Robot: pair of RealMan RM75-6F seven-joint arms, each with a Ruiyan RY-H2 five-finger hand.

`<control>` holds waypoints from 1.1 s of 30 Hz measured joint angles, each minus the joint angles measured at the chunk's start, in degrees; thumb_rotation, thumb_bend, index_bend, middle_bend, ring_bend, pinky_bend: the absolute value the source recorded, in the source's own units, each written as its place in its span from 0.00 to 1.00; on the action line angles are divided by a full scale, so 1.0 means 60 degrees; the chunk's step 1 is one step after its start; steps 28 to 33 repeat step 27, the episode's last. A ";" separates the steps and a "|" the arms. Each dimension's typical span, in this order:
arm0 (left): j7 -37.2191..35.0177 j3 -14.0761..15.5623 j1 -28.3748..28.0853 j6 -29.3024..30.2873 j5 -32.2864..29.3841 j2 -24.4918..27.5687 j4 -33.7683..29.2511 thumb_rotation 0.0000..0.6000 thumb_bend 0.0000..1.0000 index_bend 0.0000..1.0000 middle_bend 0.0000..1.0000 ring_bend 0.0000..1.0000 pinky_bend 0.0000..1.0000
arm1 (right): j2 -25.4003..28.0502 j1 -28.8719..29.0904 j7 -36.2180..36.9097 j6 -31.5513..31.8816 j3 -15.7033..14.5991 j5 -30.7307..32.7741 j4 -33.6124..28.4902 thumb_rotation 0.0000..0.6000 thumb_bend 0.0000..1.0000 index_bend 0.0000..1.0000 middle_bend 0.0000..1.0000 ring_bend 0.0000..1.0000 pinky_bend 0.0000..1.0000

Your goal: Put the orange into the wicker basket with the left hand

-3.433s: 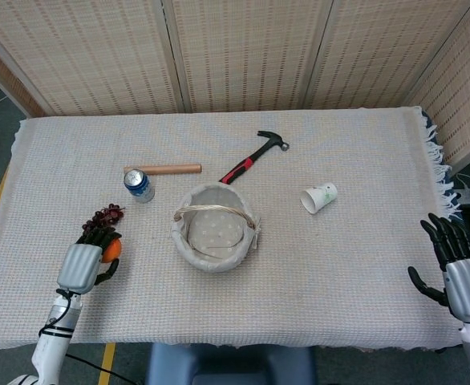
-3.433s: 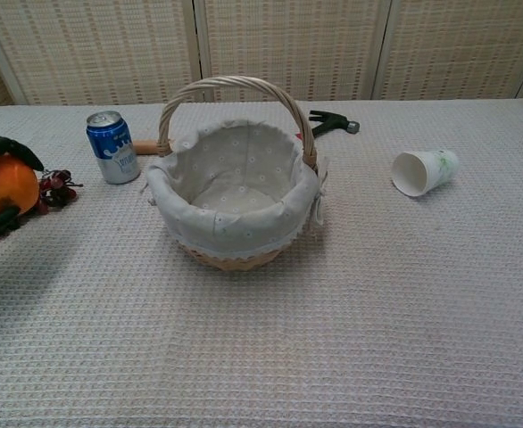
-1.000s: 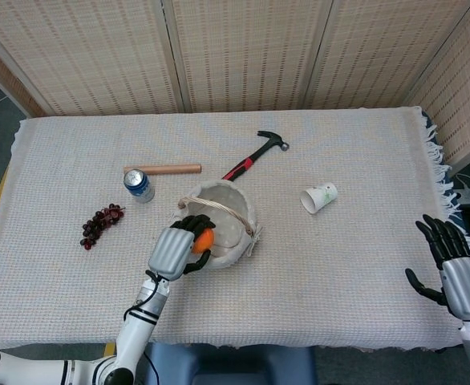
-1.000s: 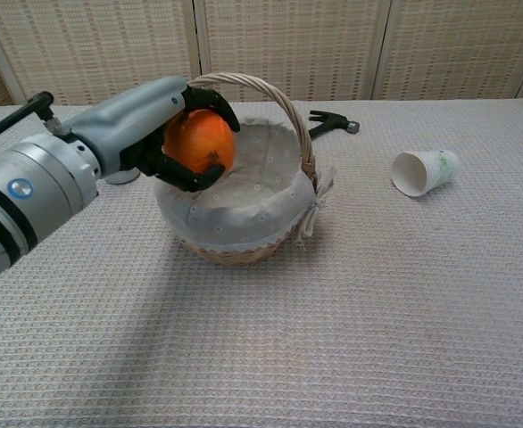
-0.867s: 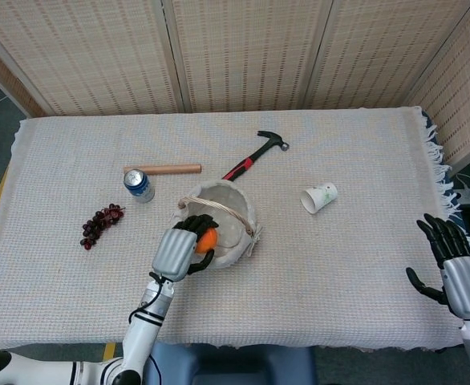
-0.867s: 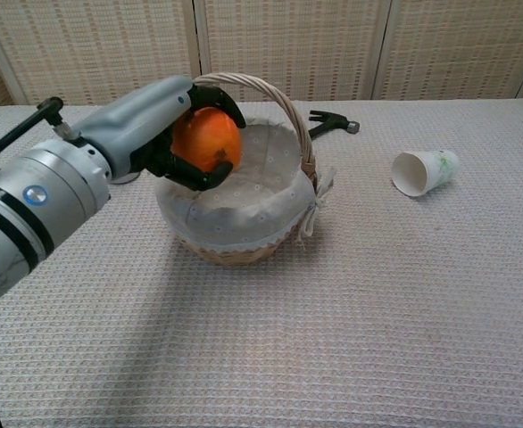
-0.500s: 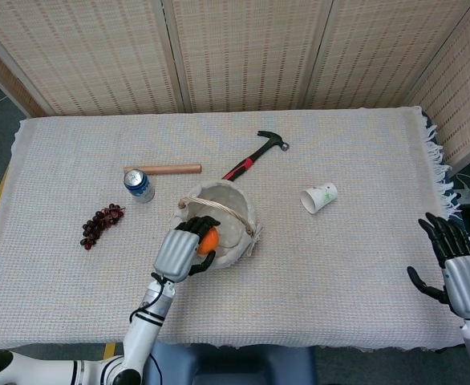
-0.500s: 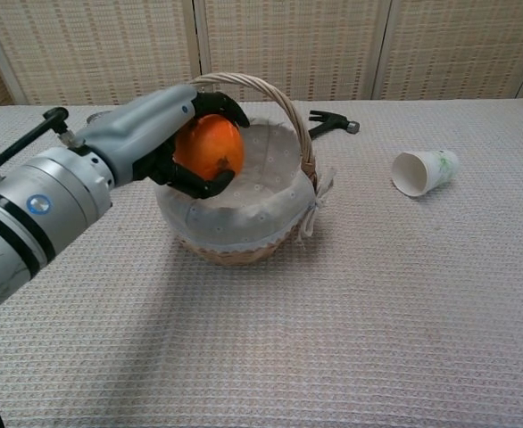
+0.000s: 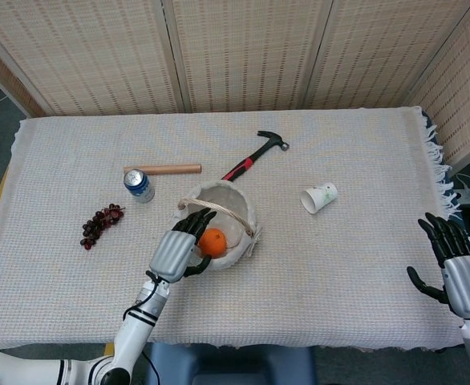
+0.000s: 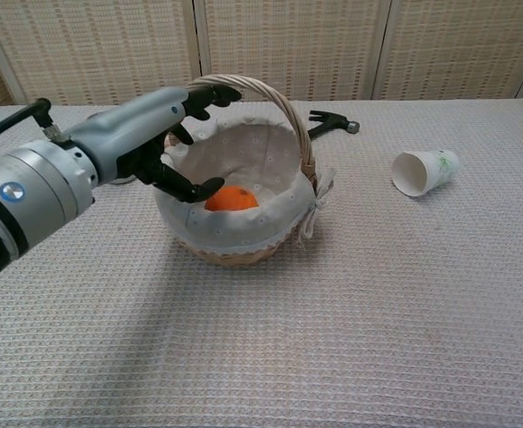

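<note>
The orange (image 9: 212, 241) (image 10: 231, 198) lies inside the wicker basket (image 9: 233, 204) (image 10: 244, 234), on its cloth lining. My left hand (image 9: 176, 249) (image 10: 151, 134) hovers over the basket's left rim with its fingers spread and nothing in them, just left of the orange. My right hand (image 9: 458, 269) is open at the table's far right edge, away from everything; the chest view does not show it.
A blue can (image 9: 139, 184), a wooden stick (image 9: 167, 169) and a bunch of grapes (image 9: 99, 224) lie left of the basket. A hammer (image 9: 254, 156) (image 10: 332, 122) lies behind it. A tipped paper cup (image 9: 319, 196) (image 10: 425, 171) lies to the right.
The left hand carried the orange from the table's left side over the basket, then spread its fingers and released it. The orange dropped into the basket. The right hand stayed still.
</note>
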 measured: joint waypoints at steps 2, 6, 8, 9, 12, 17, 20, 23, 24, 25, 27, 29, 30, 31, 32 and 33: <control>0.0037 0.0046 0.0028 0.0018 0.0017 0.0140 -0.0033 1.00 0.37 0.00 0.00 0.06 0.20 | 0.0010 0.0002 0.0017 -0.0014 -0.0008 -0.0004 -0.0003 1.00 0.22 0.02 0.00 0.00 0.04; 0.0188 0.0316 0.0180 0.0112 0.0243 0.0696 -0.0092 1.00 0.36 0.00 0.00 0.06 0.21 | 0.0045 0.0014 0.0040 -0.0069 -0.0037 -0.0020 -0.0031 1.00 0.22 0.02 0.00 0.00 0.04; 0.0224 0.0553 0.0359 0.0213 0.0434 0.1185 -0.0149 1.00 0.36 0.00 0.00 0.06 0.21 | 0.0046 0.0026 0.0000 -0.0112 -0.0048 -0.0019 -0.0035 1.00 0.22 0.02 0.00 0.00 0.04; 0.0209 0.0669 0.0460 0.0264 0.0530 0.1428 -0.0179 1.00 0.36 0.00 0.00 0.06 0.21 | 0.0049 0.0035 -0.0045 -0.0160 -0.0065 -0.0018 -0.0046 1.00 0.22 0.02 0.00 0.00 0.04; -0.0039 0.1133 0.0886 0.0464 0.0951 0.2338 -0.0259 1.00 0.36 0.00 0.00 0.06 0.21 | 0.0043 0.0057 -0.0189 -0.0253 -0.0111 -0.0032 -0.0068 1.00 0.22 0.03 0.00 0.00 0.04; -0.1033 0.2216 0.1818 0.0889 0.2094 0.3925 -0.0103 1.00 0.37 0.01 0.04 0.06 0.20 | 0.0008 0.0048 -0.0339 -0.0247 -0.0159 -0.0083 -0.0105 1.00 0.22 0.03 0.00 0.00 0.04; -0.1747 0.2769 0.2433 0.1249 0.2695 0.4467 0.0211 1.00 0.37 0.04 0.08 0.06 0.20 | -0.0038 0.0017 -0.0386 -0.0152 -0.0152 -0.0107 -0.0091 1.00 0.22 0.03 0.00 0.00 0.04; -0.2470 0.3077 0.2946 0.1611 0.3112 0.4704 0.0659 1.00 0.37 0.06 0.10 0.06 0.19 | -0.0076 -0.0010 -0.0427 -0.0083 -0.0151 -0.0131 -0.0069 1.00 0.22 0.03 0.00 0.00 0.04; -0.2665 0.3145 0.3091 0.1727 0.3180 0.4748 0.0812 1.00 0.37 0.07 0.10 0.06 0.19 | -0.0096 -0.0016 -0.0459 -0.0068 -0.0147 -0.0133 -0.0057 1.00 0.22 0.04 0.00 0.00 0.04; -0.2878 0.3217 0.3273 0.1872 0.3261 0.4786 0.1017 1.00 0.37 0.07 0.11 0.07 0.19 | -0.0112 -0.0020 -0.0487 -0.0060 -0.0146 -0.0133 -0.0048 1.00 0.22 0.04 0.00 0.00 0.04; -0.3109 0.3285 0.3514 0.2074 0.3353 0.4804 0.1288 1.00 0.37 0.09 0.12 0.07 0.18 | -0.0146 -0.0026 -0.0560 -0.0054 -0.0147 -0.0133 -0.0028 1.00 0.22 0.04 0.00 0.00 0.04; -0.3109 0.3285 0.3514 0.2074 0.3353 0.4804 0.1288 1.00 0.37 0.09 0.12 0.07 0.18 | -0.0146 -0.0026 -0.0560 -0.0054 -0.0147 -0.0133 -0.0028 1.00 0.22 0.04 0.00 0.00 0.04; -0.3109 0.3285 0.3514 0.2074 0.3353 0.4804 0.1288 1.00 0.37 0.09 0.12 0.07 0.18 | -0.0146 -0.0026 -0.0560 -0.0054 -0.0147 -0.0133 -0.0028 1.00 0.22 0.04 0.00 0.00 0.04; -0.3109 0.3285 0.3514 0.2074 0.3353 0.4804 0.1288 1.00 0.37 0.09 0.12 0.07 0.18 | -0.0146 -0.0026 -0.0560 -0.0054 -0.0147 -0.0133 -0.0028 1.00 0.22 0.04 0.00 0.00 0.04; -0.3109 0.3285 0.3514 0.2074 0.3353 0.4804 0.1288 1.00 0.37 0.09 0.12 0.07 0.18 | -0.0146 -0.0026 -0.0560 -0.0054 -0.0147 -0.0133 -0.0028 1.00 0.22 0.04 0.00 0.00 0.04; -0.3109 0.3285 0.3514 0.2074 0.3353 0.4804 0.1288 1.00 0.37 0.09 0.12 0.07 0.18 | -0.0146 -0.0026 -0.0560 -0.0054 -0.0147 -0.0133 -0.0028 1.00 0.22 0.04 0.00 0.00 0.04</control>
